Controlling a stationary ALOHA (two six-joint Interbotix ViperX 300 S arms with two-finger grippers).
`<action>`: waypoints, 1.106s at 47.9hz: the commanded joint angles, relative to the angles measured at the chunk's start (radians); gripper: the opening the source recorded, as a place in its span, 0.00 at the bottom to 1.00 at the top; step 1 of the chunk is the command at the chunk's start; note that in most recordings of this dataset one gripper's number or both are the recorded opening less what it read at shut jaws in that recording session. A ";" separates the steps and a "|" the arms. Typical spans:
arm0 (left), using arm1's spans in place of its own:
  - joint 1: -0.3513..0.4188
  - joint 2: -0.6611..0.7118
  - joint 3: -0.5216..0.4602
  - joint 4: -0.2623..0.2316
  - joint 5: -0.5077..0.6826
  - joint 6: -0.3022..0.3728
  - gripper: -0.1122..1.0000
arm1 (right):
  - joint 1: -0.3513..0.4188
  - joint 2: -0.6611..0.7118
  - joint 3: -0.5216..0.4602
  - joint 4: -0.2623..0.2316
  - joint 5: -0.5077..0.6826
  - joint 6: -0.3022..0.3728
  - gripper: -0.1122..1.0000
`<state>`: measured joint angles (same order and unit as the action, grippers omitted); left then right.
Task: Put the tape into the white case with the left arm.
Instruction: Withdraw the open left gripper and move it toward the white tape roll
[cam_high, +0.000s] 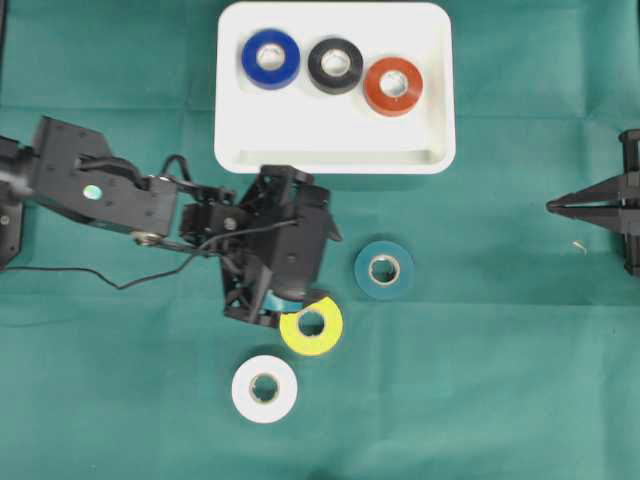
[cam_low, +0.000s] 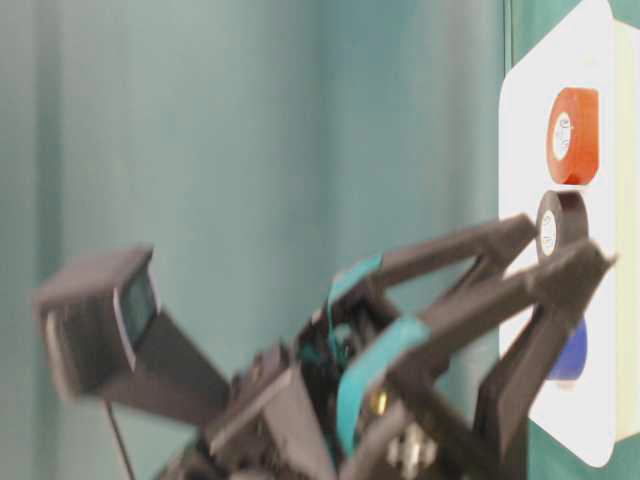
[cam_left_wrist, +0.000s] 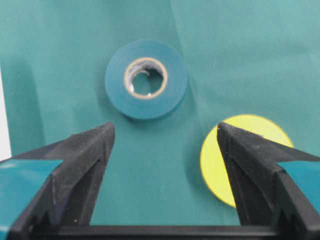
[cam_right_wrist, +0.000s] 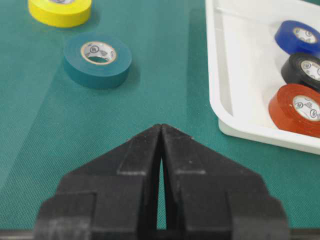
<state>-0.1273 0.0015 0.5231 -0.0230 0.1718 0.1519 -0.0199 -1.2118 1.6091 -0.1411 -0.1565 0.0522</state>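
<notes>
The white case (cam_high: 335, 155) is already holding three rolls in a row: the blue tape (cam_high: 270, 58), the black tape (cam_high: 335, 65) and the red tape (cam_high: 393, 86). Three more are lying on the green cloth (cam_high: 500, 350) outside it, all on the side of the case nearest the arms: the teal tape (cam_high: 384, 269) closest to the rim, the yellow tape (cam_high: 311, 325) further out, and the white tape (cam_high: 264, 388) furthest of all. So the job is looking about half done, judging by the count.

The left gripper (cam_left_wrist: 162, 150) is hanging spread wide and empty (nothing between its prongs), with the yellow tape partly under one prong and the teal tape just ahead. Which it is going for, I cannot tell. The right gripper (cam_right_wrist: 161, 145) is waiting well off to the right of the case, prongs pressed together, holding nothing.
</notes>
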 joint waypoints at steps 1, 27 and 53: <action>0.000 -0.067 0.035 -0.003 -0.046 0.002 0.83 | -0.002 0.006 -0.009 -0.002 -0.008 0.002 0.02; -0.006 -0.250 0.316 -0.003 -0.282 -0.005 0.83 | -0.002 0.006 -0.009 -0.002 -0.008 0.002 0.02; -0.008 -0.322 0.396 -0.003 -0.288 -0.005 0.83 | -0.002 0.006 -0.009 -0.002 -0.009 0.002 0.02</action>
<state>-0.1304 -0.3068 0.9281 -0.0245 -0.1058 0.1488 -0.0199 -1.2118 1.6091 -0.1411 -0.1565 0.0522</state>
